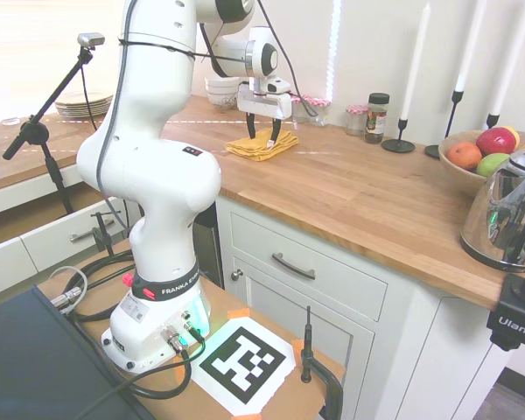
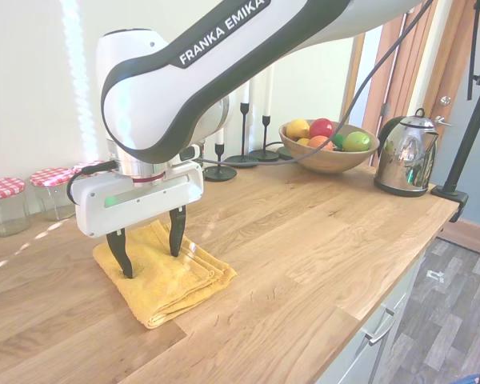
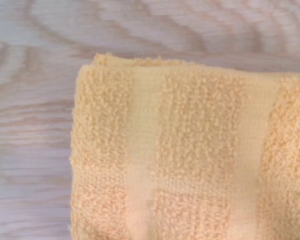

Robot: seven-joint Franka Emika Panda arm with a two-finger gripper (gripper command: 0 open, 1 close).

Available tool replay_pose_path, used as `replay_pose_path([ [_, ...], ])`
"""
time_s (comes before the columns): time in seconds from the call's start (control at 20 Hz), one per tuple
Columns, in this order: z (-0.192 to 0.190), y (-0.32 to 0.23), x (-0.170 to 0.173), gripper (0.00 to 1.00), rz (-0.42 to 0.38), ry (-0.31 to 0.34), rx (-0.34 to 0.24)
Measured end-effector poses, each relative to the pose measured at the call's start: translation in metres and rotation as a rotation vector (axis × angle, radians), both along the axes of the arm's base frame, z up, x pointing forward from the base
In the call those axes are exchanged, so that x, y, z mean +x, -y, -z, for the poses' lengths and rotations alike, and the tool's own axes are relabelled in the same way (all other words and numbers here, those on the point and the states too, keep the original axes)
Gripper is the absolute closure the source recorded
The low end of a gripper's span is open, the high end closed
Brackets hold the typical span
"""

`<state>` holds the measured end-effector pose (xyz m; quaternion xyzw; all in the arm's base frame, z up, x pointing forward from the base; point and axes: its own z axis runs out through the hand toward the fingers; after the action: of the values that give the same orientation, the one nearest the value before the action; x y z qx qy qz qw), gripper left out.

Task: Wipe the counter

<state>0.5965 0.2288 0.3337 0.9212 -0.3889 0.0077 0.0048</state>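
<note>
A folded yellow towel lies flat on the wooden counter, toward its back part near the wall. My gripper points straight down over the towel, open, with both black fingertips resting on or just above the cloth's top surface. The first exterior view shows the same gripper over the towel on the counter. Up close in the wrist view, the towel's terry weave fills most of the picture, with one corner and bare counter wood beside it.
Glass jars with red checked lids stand against the wall behind the towel. Further along the counter are black candlesticks, a fruit bowl, a steel kettle and a spice jar. Stacked plates sit at the far end.
</note>
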Motion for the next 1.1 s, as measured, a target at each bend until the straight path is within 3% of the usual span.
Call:
replay_pose_path([
  [1.1,-0.001,0.022,0.008,1.00,0.014,0.008,0.016],
])
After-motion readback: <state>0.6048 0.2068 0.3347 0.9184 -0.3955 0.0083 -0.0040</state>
